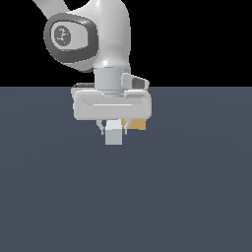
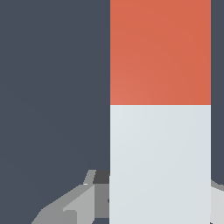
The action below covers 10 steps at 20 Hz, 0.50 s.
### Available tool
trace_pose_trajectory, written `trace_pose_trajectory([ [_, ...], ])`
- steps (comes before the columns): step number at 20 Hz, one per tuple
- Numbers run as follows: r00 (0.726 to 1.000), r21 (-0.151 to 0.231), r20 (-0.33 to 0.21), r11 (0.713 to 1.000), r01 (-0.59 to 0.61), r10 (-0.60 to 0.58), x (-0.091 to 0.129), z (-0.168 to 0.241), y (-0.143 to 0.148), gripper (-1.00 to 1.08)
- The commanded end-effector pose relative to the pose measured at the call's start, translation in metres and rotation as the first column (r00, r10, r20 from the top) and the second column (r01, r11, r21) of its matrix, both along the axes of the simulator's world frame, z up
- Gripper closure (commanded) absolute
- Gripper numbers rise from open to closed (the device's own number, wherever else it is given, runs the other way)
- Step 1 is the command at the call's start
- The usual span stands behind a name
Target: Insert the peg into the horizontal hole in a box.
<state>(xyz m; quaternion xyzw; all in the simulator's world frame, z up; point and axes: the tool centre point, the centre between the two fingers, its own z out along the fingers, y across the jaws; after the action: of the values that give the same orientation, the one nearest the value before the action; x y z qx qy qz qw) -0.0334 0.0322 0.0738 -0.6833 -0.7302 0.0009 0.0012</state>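
My gripper (image 1: 114, 129) hangs over the grey floor and is shut on the peg (image 1: 113, 134). In the exterior view only the peg's white end face shows, pointing at the camera, between the two fingers. In the wrist view the peg (image 2: 160, 131) fills much of the picture: its white part lies near the fingers (image 2: 72, 205) and its orange-red part (image 2: 160, 52) lies farther out. The tan box (image 1: 140, 124) shows as a small corner behind the gripper, on the exterior view's right. Its hole is hidden.
The flat dark grey floor (image 1: 187, 197) spreads around the gripper in both views. The arm's white wrist and hand (image 1: 112, 106) hide most of the box.
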Motion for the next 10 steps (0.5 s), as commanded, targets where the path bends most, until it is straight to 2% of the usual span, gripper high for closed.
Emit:
trace_pose_trajectory([
  [1, 1.000, 0.000, 0.003, 1.000, 0.028, -0.028, 0.003, 0.006, 0.018, 1.08],
  [10, 0.996, 0.000, 0.003, 0.996, 0.090, -0.090, 0.011, 0.018, 0.059, 1.08],
])
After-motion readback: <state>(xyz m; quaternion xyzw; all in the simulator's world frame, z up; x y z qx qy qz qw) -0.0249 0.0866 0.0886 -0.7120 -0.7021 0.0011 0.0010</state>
